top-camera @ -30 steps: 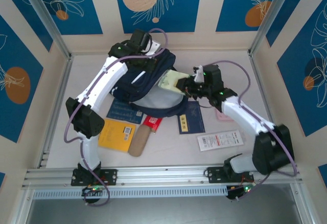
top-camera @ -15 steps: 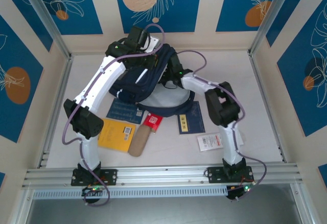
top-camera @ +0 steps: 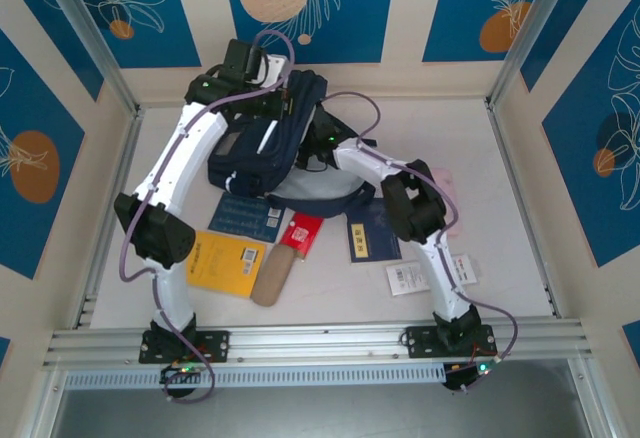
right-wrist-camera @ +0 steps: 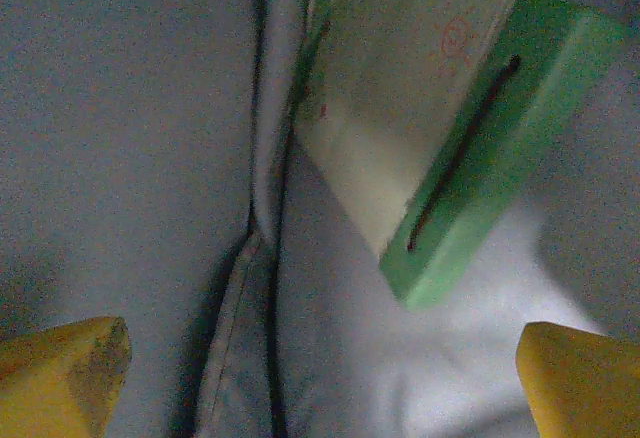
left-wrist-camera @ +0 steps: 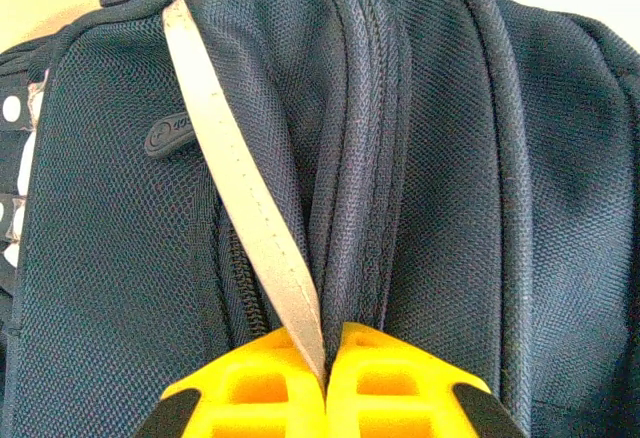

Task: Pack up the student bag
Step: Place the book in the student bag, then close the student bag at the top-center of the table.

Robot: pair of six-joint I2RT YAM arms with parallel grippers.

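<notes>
Student bag point(top-camera: 255, 163): far-centre of table, long axis near-to-far, top toward back wall, partly covered by arms. Left gripper point(left-wrist-camera: 325, 363): fingers together, pinching its pale strip point(left-wrist-camera: 240, 188). Right gripper point(right-wrist-camera: 320, 363): fingers wide apart, empty, in dim interior; green-edged box point(right-wrist-camera: 430, 138) ahead, blurred.

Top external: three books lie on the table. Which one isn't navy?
The yellow book, farthest left and closest to the near edge. The left navy book, next to the student bag, and the right navy book are both dark blue.
</notes>
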